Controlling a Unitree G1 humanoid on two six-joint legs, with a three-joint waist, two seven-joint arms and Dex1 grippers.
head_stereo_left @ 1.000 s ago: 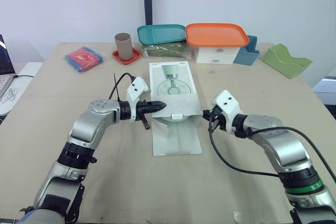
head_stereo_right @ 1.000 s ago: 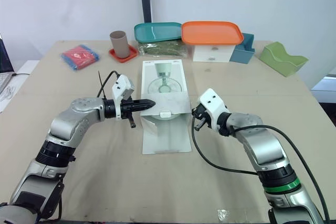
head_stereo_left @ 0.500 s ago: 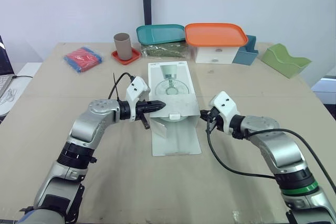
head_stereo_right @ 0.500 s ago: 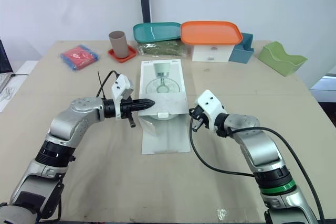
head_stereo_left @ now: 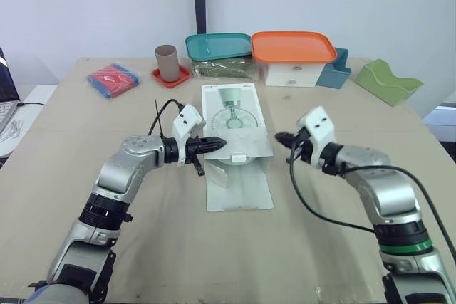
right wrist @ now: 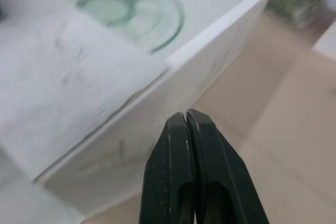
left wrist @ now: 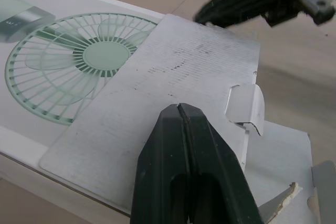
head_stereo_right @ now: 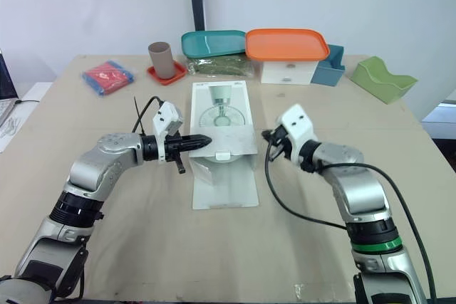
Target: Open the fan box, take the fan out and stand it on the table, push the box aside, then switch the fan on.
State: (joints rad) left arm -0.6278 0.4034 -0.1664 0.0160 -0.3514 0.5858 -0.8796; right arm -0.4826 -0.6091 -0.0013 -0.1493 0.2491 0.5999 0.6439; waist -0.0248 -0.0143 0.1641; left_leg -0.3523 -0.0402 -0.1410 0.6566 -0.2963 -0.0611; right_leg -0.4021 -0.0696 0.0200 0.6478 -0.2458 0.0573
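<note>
The left tool (head_stereo_left: pixel 218 144), fingers pressed together, points over the folded-back flap (left wrist: pixel 173 72) of the fan box (head_stereo_left: pixel 234 108), which lies flat mid-worktop (head_stereo_left: pixel 142 218). The right tool (head_stereo_left: pixel 281 136), also pressed together, hovers just beside the box's right wall.

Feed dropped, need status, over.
Grippers shut, empty: left gripper at white cardboard fan box's opened flap, right gripper beside it. Nothing taken out yet. Nothing blocking.

Orange lid (head_stereo_left: pixel 293 46), teal tray (head_stereo_left: pixel 218 44), brown cup (head_stereo_left: pixel 168 62)
</note>
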